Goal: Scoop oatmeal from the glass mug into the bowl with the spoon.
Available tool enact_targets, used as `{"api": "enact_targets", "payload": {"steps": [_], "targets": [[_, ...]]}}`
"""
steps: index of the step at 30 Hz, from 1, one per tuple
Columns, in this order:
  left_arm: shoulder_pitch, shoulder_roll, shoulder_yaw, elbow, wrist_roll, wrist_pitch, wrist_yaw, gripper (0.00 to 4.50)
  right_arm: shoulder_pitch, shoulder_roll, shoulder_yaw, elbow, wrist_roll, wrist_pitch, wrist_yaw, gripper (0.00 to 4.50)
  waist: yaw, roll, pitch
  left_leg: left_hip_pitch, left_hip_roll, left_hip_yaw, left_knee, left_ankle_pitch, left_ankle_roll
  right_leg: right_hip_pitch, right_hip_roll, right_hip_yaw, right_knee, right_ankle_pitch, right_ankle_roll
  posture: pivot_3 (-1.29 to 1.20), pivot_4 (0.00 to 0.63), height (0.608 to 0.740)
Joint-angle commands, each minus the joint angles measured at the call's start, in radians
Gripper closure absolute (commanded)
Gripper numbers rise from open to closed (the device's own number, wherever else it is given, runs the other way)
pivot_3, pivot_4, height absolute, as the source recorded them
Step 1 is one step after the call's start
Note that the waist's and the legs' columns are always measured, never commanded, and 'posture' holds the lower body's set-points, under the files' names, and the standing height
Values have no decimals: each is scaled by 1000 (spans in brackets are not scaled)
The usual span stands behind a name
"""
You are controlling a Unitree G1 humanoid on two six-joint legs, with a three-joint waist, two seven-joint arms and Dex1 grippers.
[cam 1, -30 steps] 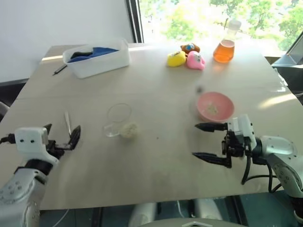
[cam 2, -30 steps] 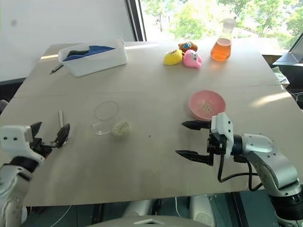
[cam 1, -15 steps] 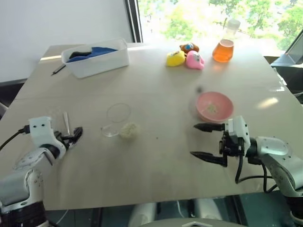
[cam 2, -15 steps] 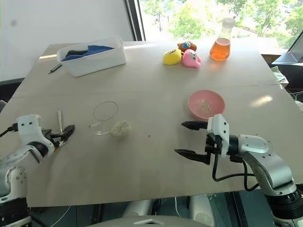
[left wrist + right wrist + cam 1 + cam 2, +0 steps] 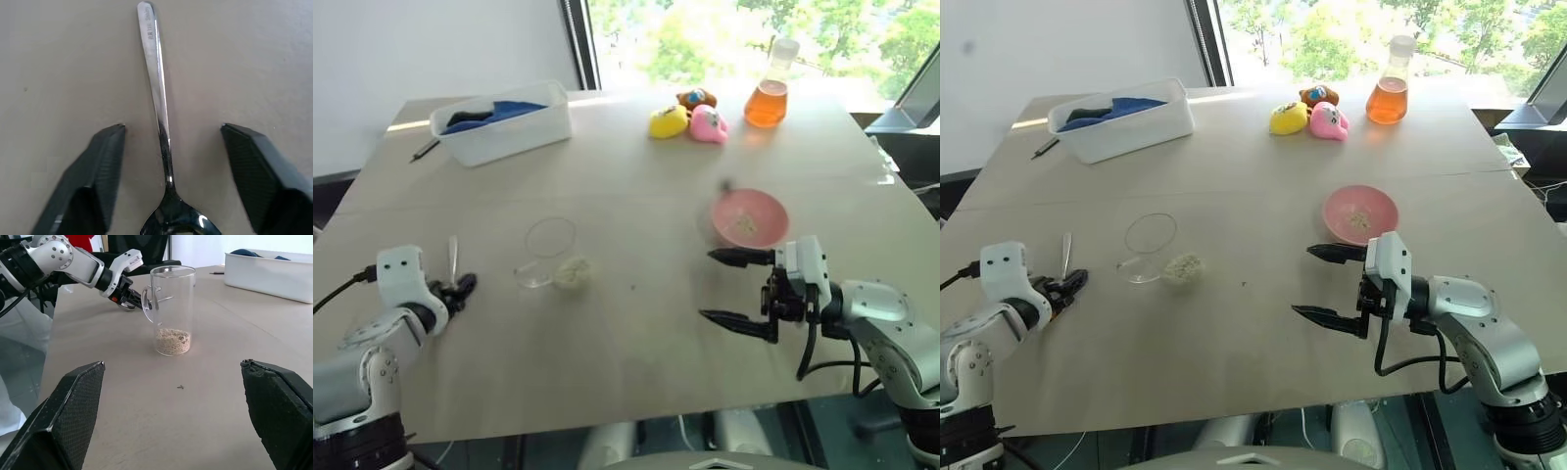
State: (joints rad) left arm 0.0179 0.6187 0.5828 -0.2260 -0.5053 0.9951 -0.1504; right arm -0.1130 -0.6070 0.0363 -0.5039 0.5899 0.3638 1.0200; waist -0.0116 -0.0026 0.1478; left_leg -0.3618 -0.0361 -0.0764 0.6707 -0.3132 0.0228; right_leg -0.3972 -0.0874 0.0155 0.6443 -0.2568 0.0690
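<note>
The scene is brightly lit from the window behind; glare is cast across the far table.

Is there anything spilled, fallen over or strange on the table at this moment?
Almost nothing. The glass mug stands upright with the oatmeal at its bottom, and the bowl sits level. Only one tiny dark speck lies on the table near the glass mug; I cannot tell what it is.
</note>
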Motion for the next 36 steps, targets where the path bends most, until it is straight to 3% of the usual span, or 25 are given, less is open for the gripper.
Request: {"api": "enact_targets", "payload": {"steps": [1,3,4,11,17,21,27,32,36], "targets": [[59,-16,3,16,15,50,-3,3240,-9,3,3,-31,12,-26,10,0,-2,1,-1,0,0,0,0,0,0,0,0,0,0,0,0,0,150,740],[80,-26,14,4,15,54,2,4294,-7,3,4,-27,12,-30,14,0,-3,3,-2,0,0,0,0,0,0,0,0,1,0,0,0,0,150,740],[90,-34,21,-3,14,57,5,4412,-6,3,4,-25,11,-31,16,0,-3,4,-2,0,0,0,0,0,0,0,0,1,0,0,0,0,150,740],[183,-103,60,-61,21,17,7,4412,-7,5,6,-10,6,-41,22,0,-5,9,-6,1,0,1,-1,0,0,0,0,3,0,0,0,0,150,740],[238,-211,90,-130,33,-275,-41,4412,-24,10,9,1,10,-28,17,0,1,10,-7,1,0,1,-2,0,0,0,-1,6,0,0,0,0,150,740],[244,-234,134,-166,21,-457,-89,4412,-50,12,7,7,19,-6,6,0,2,4,-6,0,0,-1,-2,0,0,0,-1,5,0,0,0,0,150,740],[191,-150,157,-208,11,-581,-149,4412,-102,18,11,30,25,28,-13,0,6,-3,-4,-2,0,-3,-1,0,0,0,-1,3,-2,0,0,0,150,740],[71,-20,87,-232,15,-599,-211,4412,-174,49,-14,70,49,83,-72,0,7,-4,-3,-2,-1,-4,-1,0,0,0,0,1,-2,0,0,0,150,740],[-63,85,0,-251,14,-596,-269,4412,-291,117,-72,78,110,215,-270,0,3,-4,-2,-3,-1,-3,-1,0,0,-2,0,0,-2,0,0,0,150,740]]}}
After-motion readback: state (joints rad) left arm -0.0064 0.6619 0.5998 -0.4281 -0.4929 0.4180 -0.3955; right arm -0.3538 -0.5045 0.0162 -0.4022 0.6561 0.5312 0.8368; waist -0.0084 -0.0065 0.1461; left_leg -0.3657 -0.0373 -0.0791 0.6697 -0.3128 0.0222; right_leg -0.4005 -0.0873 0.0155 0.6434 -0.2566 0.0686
